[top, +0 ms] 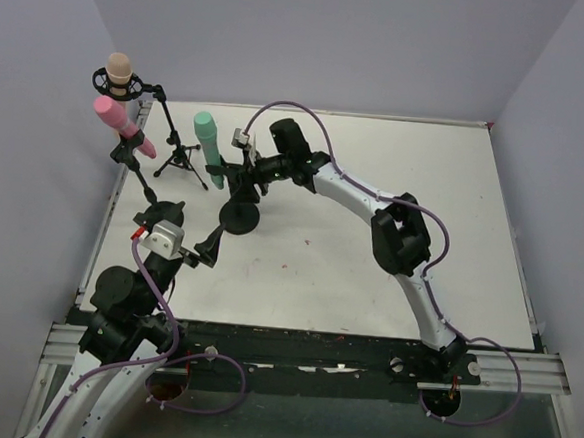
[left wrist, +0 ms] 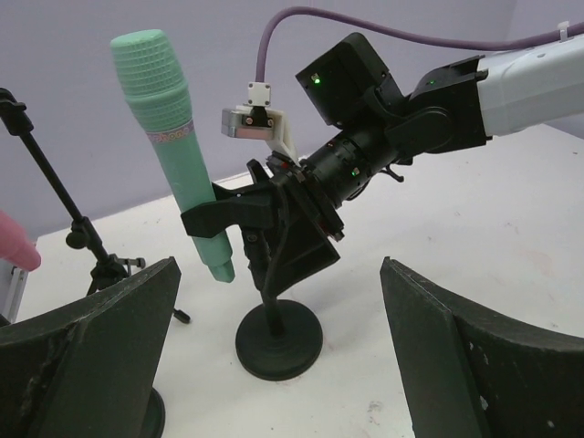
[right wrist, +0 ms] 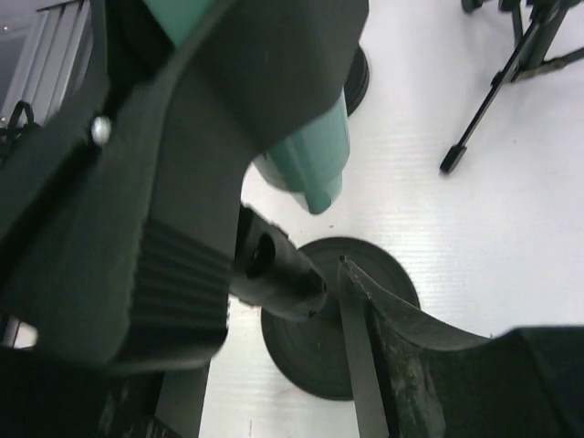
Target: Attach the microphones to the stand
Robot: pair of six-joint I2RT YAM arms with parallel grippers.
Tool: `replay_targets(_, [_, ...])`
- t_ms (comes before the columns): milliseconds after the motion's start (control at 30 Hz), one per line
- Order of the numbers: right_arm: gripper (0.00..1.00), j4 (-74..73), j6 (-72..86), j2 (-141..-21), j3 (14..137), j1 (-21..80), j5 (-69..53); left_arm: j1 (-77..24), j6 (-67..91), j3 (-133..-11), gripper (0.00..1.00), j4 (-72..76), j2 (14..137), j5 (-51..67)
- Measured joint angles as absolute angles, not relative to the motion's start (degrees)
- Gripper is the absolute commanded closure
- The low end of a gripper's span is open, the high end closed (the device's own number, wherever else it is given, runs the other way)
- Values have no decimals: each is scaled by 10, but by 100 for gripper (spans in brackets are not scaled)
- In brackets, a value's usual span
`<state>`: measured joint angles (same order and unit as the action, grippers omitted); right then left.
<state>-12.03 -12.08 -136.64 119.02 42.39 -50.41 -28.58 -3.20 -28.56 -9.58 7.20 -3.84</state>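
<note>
Top external view: the teal-green microphone [top: 209,141] is recorded standing nearly upright, head uppermost, above the round-base stand [top: 240,215] on the tabletop [top: 370,245]. From the left wrist view it is seen seated in the stand's black clip [left wrist: 228,210], with its lower end projecting below the clip, clear of the base. It is judged to be carried by the clip and not by either arm.

The right tool [top: 240,172] is positioned at the clip, beside the microphone body. In the right wrist view its jaws are found partly open. A gap is visible between one of its fingers [right wrist: 392,347] and the clip's ribbed handle [right wrist: 182,265], so nothing appears to be gripped. This placement is consistent with working the clip's handle so that the microphone can be admitted.

The left tool [top: 208,248] is held fully open and empty, high and just short of the stand's base. It is judged ready to steady the stand.

The peach-beige microphone [top: 119,69] and the pink microphone [top: 118,122] are noted mounted aloft at the far-left corner, near a tripod stand [top: 180,157]. All three are therefore judged attached.
</note>
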Motion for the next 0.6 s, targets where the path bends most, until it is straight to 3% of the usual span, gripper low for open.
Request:
replay_targets(267, [13,-134,-120,-1321,1127,398,-521,-286,-32,-286,1,-96,69,-38])
replay_targets(600, [13,-140,-146,-1132,935,336,-531,-286,-5,-286,1,-96,73,-25])
